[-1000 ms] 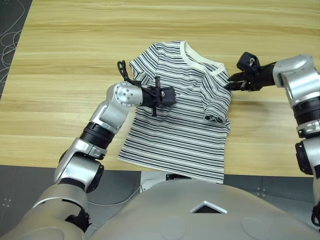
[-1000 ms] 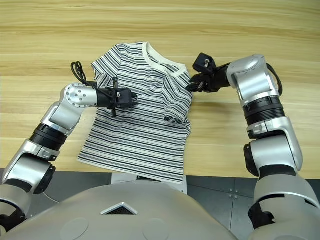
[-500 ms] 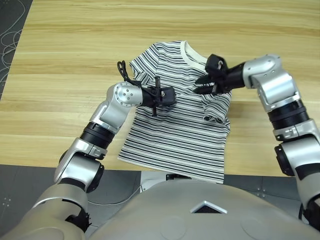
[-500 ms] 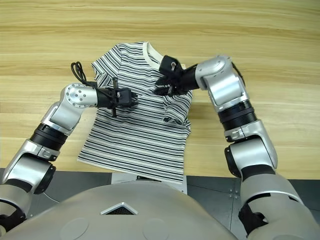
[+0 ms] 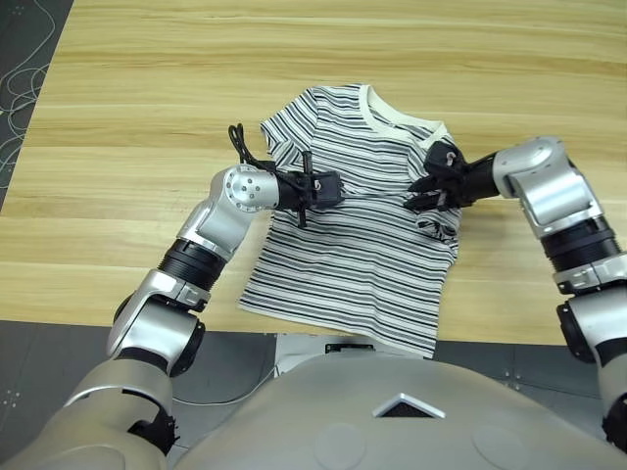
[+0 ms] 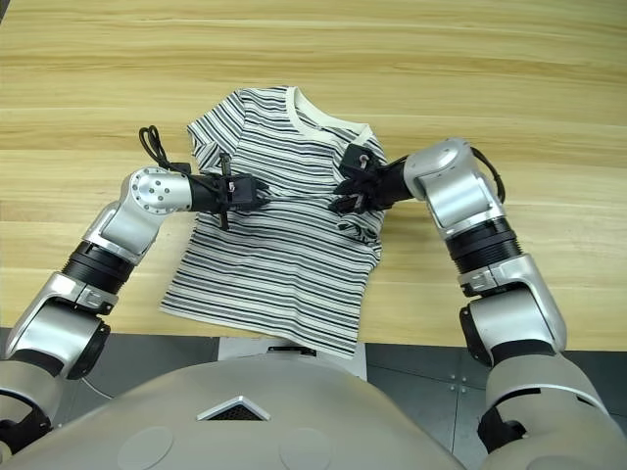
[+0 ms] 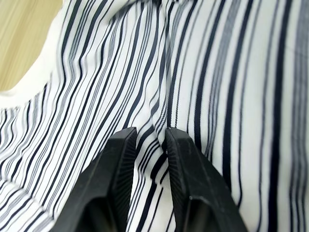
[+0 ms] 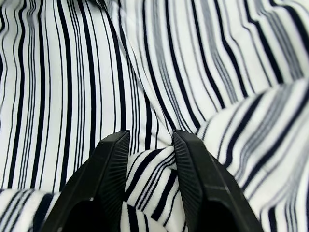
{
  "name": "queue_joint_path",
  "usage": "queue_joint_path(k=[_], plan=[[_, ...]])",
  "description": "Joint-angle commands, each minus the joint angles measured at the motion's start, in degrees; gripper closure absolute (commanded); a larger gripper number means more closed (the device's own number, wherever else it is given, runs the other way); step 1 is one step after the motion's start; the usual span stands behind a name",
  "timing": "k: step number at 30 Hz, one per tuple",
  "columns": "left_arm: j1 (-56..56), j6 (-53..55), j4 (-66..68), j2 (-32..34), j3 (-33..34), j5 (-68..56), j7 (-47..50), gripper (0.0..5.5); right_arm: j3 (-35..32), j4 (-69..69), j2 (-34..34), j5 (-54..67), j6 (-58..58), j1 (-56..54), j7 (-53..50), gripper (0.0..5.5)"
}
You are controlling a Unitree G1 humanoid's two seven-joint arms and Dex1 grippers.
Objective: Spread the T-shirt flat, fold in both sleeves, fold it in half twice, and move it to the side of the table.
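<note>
head view: t-shirt (image 5: 343, 264) lies on the table (image 5: 147, 98), near edge. left wrist: left tool (image 7: 150, 140) pinches a ridge of cloth. right wrist: right tool (image 8: 150, 145) nips the bunched sleeve (image 8: 150, 181); thin grips may slip, rumpling it.

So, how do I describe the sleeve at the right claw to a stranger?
On the wooden table lies a striped T-shirt, collar away from the robot. The sleeve on the robot's right is crumpled at the right claw; the other sleeve lies flat.
</note>
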Motion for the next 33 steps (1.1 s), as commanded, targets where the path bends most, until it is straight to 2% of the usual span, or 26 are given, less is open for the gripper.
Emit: queue_joint_path(k=[1,10,15,18,22,26,33], plan=[[2.67,2.60,4.17,1.90,-2.02,3.94,-0.63,4.32,-1.39,5.22,-4.88,-2.64,-1.11,-1.09,0.26,3.84],[1.77,2.66,4.55,1.47,-2.12,3.66,-0.70,4.32,-3.11,24.23,-6.34,-5.42,-11.30,-10.61,3.25,3.84],[1.47,2.43,4.81,1.29,-2.27,3.63,-0.79,4.32,-2.92,36.22,-5.96,-10.58,-20.78,-15.32,-2.94,3.84],[1.80,2.44,3.89,1.42,-1.98,3.19,-0.88,4.32,-3.56,38.35,-4.42,-10.93,-23.03,-16.70,-2.62,3.84],[1.66,4.08,-1.82,0.65,0.26,0.06,-1.52,4.32,-6.63,31.06,-1.28,-6.46,-21.18,-18.01,2.04,3.84],[2.04,7.15,-9.62,0.44,3.43,-3.12,-1.74,4.32,-10.56,16.02,0.99,-1.00,-13.07,-16.97,3.02,3.84],[0.89,10.67,-15.91,3.54,8.39,-6.00,-2.79,4.32,-10.25,-1.02,-0.58,0.70,-5.63,-4.94,1.28,3.84]])
